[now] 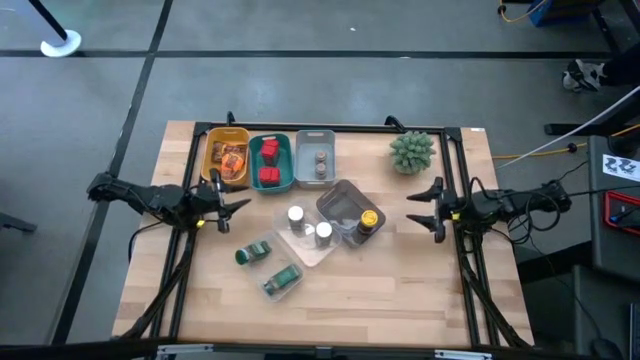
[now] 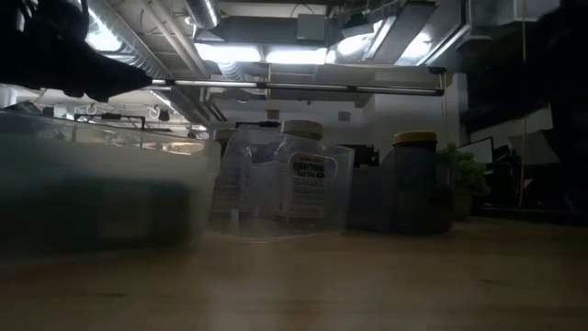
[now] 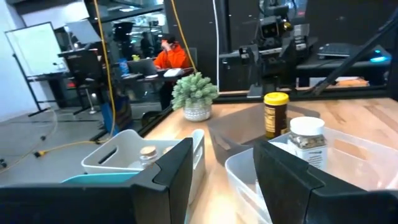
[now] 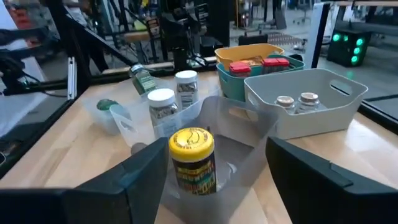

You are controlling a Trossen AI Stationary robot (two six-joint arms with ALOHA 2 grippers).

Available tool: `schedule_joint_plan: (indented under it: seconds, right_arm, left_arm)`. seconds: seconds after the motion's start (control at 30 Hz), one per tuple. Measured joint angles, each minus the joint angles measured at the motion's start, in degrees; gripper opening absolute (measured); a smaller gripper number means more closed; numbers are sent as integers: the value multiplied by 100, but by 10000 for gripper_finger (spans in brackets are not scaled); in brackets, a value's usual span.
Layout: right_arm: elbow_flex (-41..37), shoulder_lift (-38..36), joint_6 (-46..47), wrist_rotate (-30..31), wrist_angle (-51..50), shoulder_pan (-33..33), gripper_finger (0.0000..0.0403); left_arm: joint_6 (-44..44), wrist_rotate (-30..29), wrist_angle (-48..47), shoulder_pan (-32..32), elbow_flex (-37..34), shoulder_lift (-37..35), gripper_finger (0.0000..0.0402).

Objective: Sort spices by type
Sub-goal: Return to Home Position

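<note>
The high view shows orange foil packets (image 1: 230, 158) in a yellow bin (image 1: 211, 150), red cubes (image 1: 268, 162) in a teal bin (image 1: 285, 183), and two tiny brown jars (image 1: 321, 160) in a grey bin (image 1: 316, 138). Two white-capped bottles (image 1: 310, 225) stand in a clear tray. The yellow-lidded jar (image 1: 369, 221) stands in a smoky tray (image 1: 338, 196). Two green-labelled jars (image 1: 254, 252) (image 1: 283, 278) lie on their sides nearer the table's near edge. My left gripper (image 1: 235, 205) is open, left of the bottles. My right gripper (image 1: 425, 210) is open, right of the yellow-lidded jar (image 4: 193, 160). Neither touches anything.
A spiky green plant (image 1: 412, 152) in a white pot stands at the far right of the table. A black frame rail (image 1: 330, 127) runs along the far edge. Bare wood lies along the near edge (image 1: 400, 300). A person in orange (image 3: 171, 56) sits beyond the table.
</note>
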Motion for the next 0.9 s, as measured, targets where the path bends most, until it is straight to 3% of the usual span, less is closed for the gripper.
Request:
schedule_joint_plan:
  seconds: [0.27, 0.47, 0.73, 0.9]
  right_arm:
    - [-379, 98, -2, -566, 120, 0, 269]
    - [-386, 61, -488, -607, 156, 0, 269]
    - [-747, 63, -1264, -1263, 1540, 0, 269]
    - [-901, 151, -1438, -1217, 1954, -91, 269]
  left_arm:
    - [-140, -10, -8, 104, 2, 30, 155]
    - [-144, -9, -7, 105, 2, 33, 155]
    - [-188, -2, 2, 105, 2, 35, 155]
    - [-188, -2, 2, 105, 2, 37, 155]
